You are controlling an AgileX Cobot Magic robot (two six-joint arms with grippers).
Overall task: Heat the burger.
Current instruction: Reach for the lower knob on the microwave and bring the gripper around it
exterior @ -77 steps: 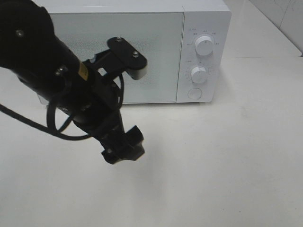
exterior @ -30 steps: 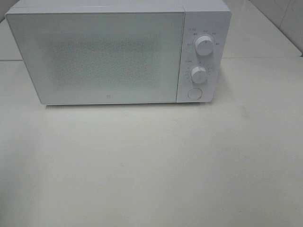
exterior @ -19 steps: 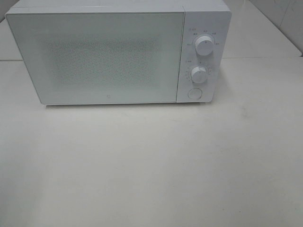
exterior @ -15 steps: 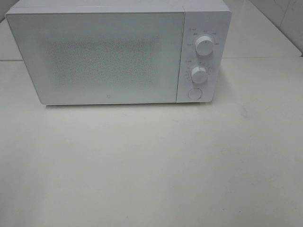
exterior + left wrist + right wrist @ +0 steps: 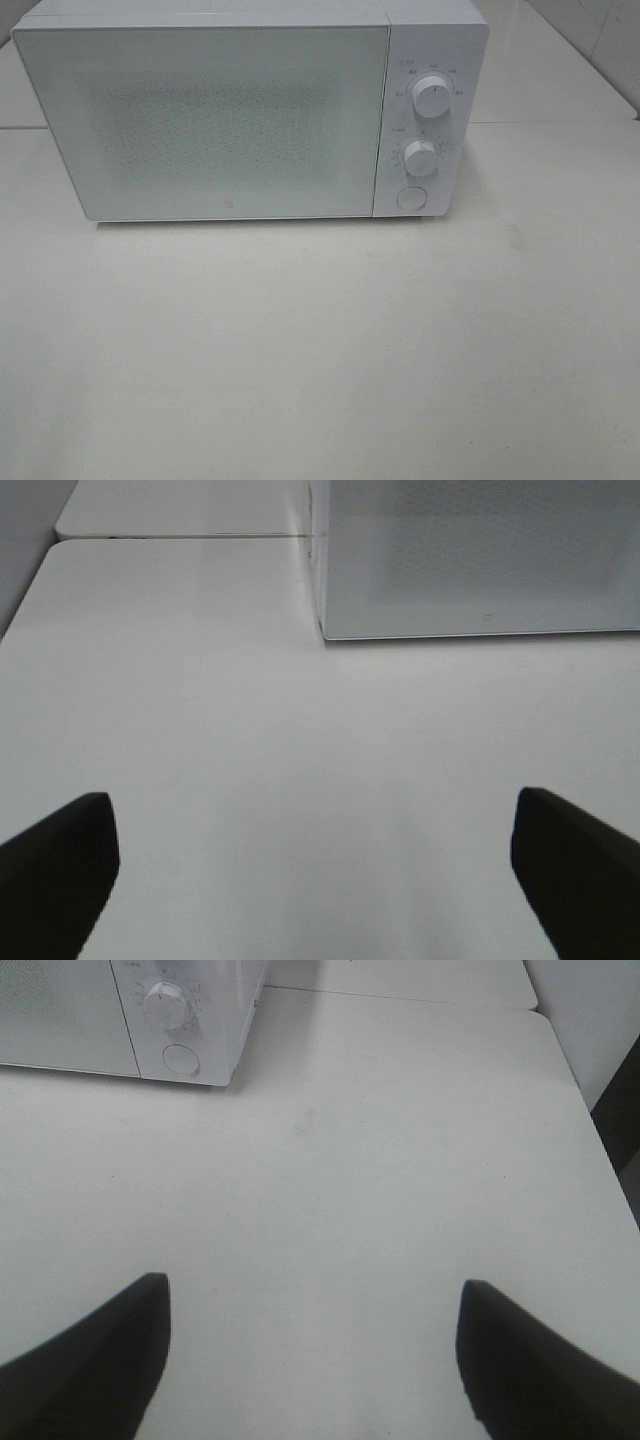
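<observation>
The burger is out of view. A white microwave (image 5: 250, 110) stands at the back of the table with its door shut; it also shows in the left wrist view (image 5: 470, 560) and the right wrist view (image 5: 130, 1015). It has two round knobs (image 5: 431, 97) and a round button (image 5: 410, 198) on its right panel. My left gripper (image 5: 315, 880) is open and empty above the bare table, left of the microwave's front. My right gripper (image 5: 310, 1360) is open and empty above the table, right of the microwave. Neither arm shows in the exterior view.
The white table (image 5: 330, 350) stretches in front of the microwave. Its right edge (image 5: 590, 1130) shows in the right wrist view, with a dark gap beyond. A table seam and left edge (image 5: 60, 550) show in the left wrist view.
The left arm, which stood in front of the microwave door 2.6 s ago, has left the exterior view. Nothing has changed over the last second.
</observation>
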